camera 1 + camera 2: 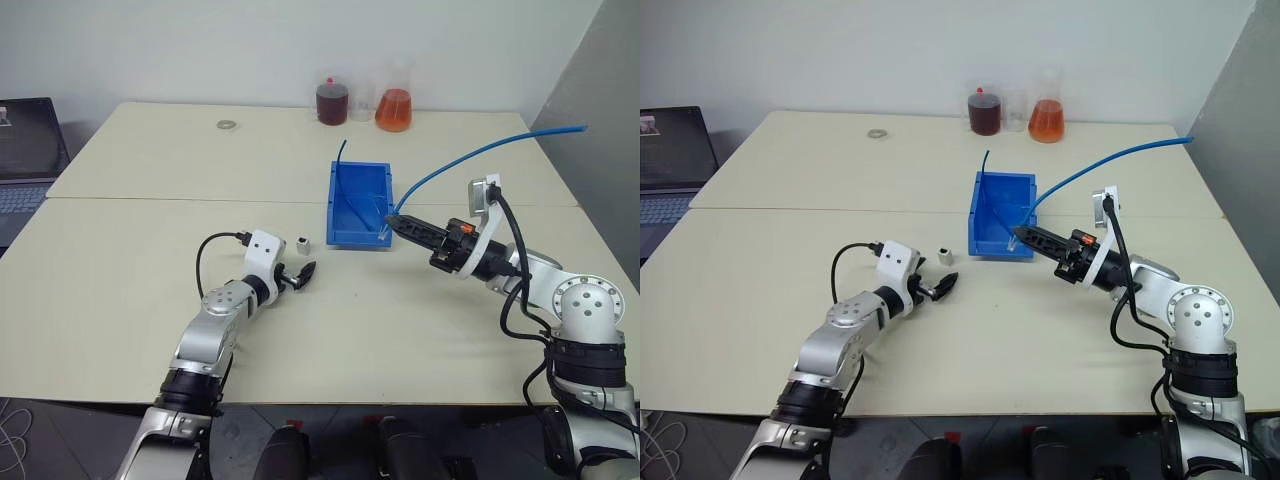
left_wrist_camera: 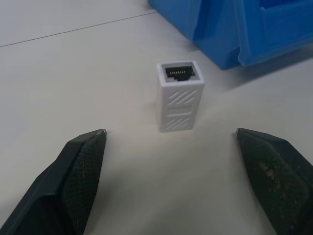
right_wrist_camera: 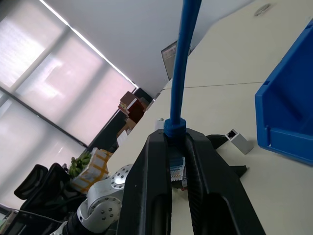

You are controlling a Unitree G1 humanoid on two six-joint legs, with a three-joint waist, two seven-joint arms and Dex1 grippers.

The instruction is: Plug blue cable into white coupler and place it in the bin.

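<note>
Left gripper (image 2: 171, 147), spread wide and empty, is nearing the small, light, easily tipped white coupler (image 2: 179, 96) standing left of the bin (image 1: 357, 206), best pinched across its flat ribbed sides, while the right gripper (image 1: 393, 219) is clamping the springy blue cable (image 1: 480, 152) by its plug

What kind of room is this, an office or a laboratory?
Probably an office-like test room or lab: pale tables pushed together, a laptop at one edge, two flasks of dark red and orange liquid by the wall, and blinds over big windows.

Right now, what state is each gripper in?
Left gripper: open, empty, by the small white plastic coupler.
Right gripper: shut on the thin light-blue cable.
</note>
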